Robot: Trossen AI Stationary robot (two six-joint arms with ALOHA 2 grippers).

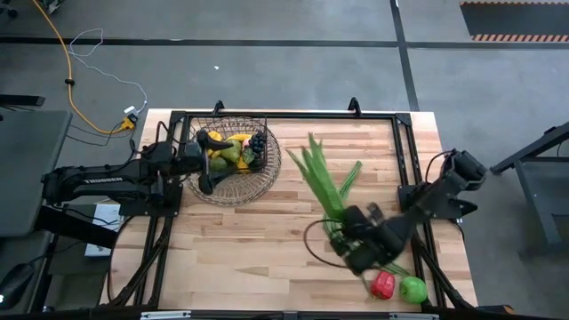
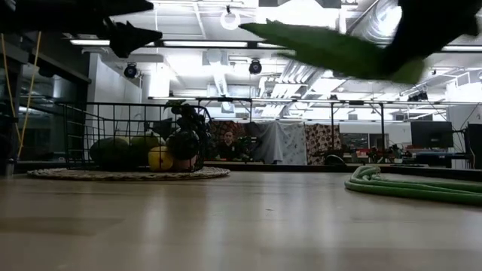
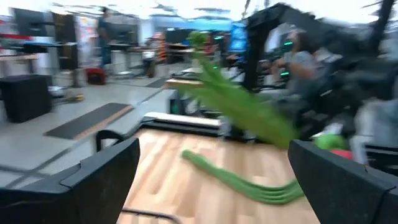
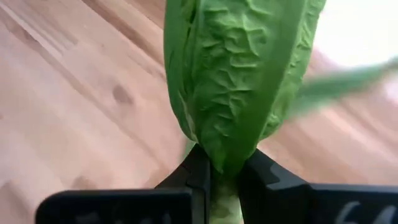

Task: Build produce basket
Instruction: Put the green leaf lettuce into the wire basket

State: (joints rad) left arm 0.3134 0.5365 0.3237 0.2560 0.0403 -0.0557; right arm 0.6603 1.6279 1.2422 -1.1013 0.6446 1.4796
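Crinkled, ribbed leafy greens [image 4: 236, 81], long and tapering, pinched at the stem by the right gripper [image 1: 351, 233] and held off the wood table [image 1: 267, 249], between the basket and the table's right edge. Rectangular wire-mesh basket [image 1: 233, 158] on a woven mat [image 2: 128, 174] at far left holds banana, grapes and pears (left gripper [image 1: 206, 160] at its rim, fingers spread wide, empty). Long green beans [image 2: 407, 188] lie below the leaves; red pepper [image 1: 383, 284] and green apple [image 1: 412, 289] just beside the right arm.

The dark wire basket [image 1: 233, 160] sits at ten o'clock on the bench, holding a banana [image 1: 224, 142], grapes [image 1: 257, 143] and green pears [image 1: 229, 156]. The leafy greens [image 1: 322, 173] are lifted near centre, above long green beans [image 2: 410, 188]. A red pepper [image 1: 382, 284] and green apple [image 1: 412, 289] lie touching at five o'clock.
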